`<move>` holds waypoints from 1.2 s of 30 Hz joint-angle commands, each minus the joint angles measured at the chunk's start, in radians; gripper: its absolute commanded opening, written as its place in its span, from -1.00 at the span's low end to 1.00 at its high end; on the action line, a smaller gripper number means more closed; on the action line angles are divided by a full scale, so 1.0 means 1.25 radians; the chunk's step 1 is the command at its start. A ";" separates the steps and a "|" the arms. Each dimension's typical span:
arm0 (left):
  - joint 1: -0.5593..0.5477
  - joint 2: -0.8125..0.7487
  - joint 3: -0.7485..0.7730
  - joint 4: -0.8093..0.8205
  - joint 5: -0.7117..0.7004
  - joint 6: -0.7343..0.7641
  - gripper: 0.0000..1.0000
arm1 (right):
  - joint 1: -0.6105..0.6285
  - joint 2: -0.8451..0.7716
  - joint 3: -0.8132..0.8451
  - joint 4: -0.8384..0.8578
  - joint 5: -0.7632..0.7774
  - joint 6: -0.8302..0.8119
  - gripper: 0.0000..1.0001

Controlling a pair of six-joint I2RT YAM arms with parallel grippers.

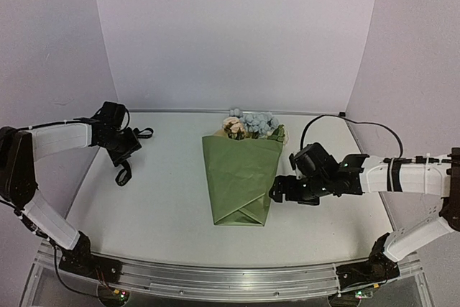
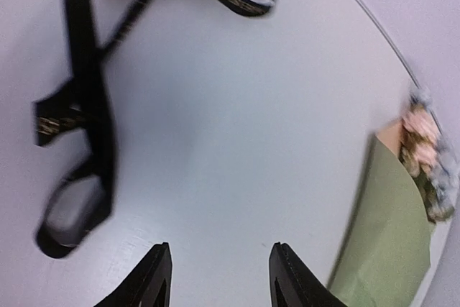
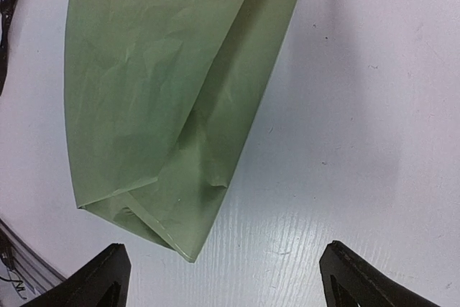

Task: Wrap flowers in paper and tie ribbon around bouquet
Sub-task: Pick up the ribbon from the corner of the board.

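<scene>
**Bouquet wrapped, lying flat mid-table; both grippers off it, jaws apart**

Bouquet (image 1: 243,170): lies flat on the table (image 1: 165,206). Its narrow folded end is toward the arm bases and its wide mouth points away from them. The flowers (image 1: 253,124), cream heads and pale blue clusters, stick out of the far mouth. The paper (image 3: 158,84) shows its olive side outward, with one flap folded diagonally across the front and light creasing. No ribbon is around it.

Ribbon (image 2: 86,106): well to the left of the bouquet, loose on the table in several floppy loops. The left wrist view is blurred, so the lettering reads only as pale flecks.

Right arm: reaches in from the right of the bouquet, forearm nearly level and low over the table, wrist bent in toward the paper. Right gripper (image 3: 226,282) is just beside the bouquet's right edge, near the narrow end. Jaws stand wide apart with nothing between them. In the wrist view the folded tip lies just ahead of the gap, clear of both fingers (image 3: 108,278).

Left arm: well to the left of the bouquet, elbow folded, forearm level and running toward it. Left gripper (image 2: 219,278) is above the ribbon. Jaws are partly apart and only bare table shows in the gap. The ribbon lies beyond and to the left of the fingertips, not gripped
</scene>
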 commanded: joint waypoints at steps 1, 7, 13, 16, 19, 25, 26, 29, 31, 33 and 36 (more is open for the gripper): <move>0.094 0.058 0.102 -0.052 -0.133 0.059 -0.02 | 0.000 0.010 0.028 -0.014 0.006 -0.033 0.89; 0.187 0.242 0.262 -0.032 -0.141 0.095 -0.02 | 0.000 0.023 0.034 -0.013 0.000 -0.042 0.89; 0.242 0.442 0.439 -0.028 -0.090 0.150 -0.06 | -0.001 0.031 0.036 -0.013 -0.004 -0.046 0.90; 0.245 0.525 0.521 -0.051 -0.077 0.164 -0.11 | -0.006 0.037 0.040 -0.014 -0.004 -0.050 0.90; 0.252 0.574 0.556 -0.056 -0.069 0.159 -0.19 | -0.014 0.044 0.044 -0.015 -0.006 -0.049 0.89; 0.259 0.601 0.548 -0.046 -0.055 0.144 -0.40 | -0.024 0.063 0.056 -0.015 -0.015 -0.044 0.89; 0.260 0.600 0.545 -0.043 -0.051 0.143 -0.50 | -0.025 0.066 0.060 -0.015 -0.018 -0.043 0.89; 0.261 0.581 0.542 -0.042 -0.044 0.153 -0.87 | -0.027 0.074 0.072 -0.015 -0.023 -0.042 0.88; 0.261 0.545 0.539 -0.040 -0.032 0.165 -0.99 | -0.027 0.072 0.078 -0.019 -0.022 -0.043 0.88; 0.258 0.497 0.532 -0.036 0.009 0.181 -1.00 | -0.027 0.066 0.084 -0.025 -0.016 -0.044 0.87; 0.234 0.395 0.504 -0.030 0.125 0.207 -1.00 | -0.026 0.049 0.091 -0.038 0.003 -0.049 0.87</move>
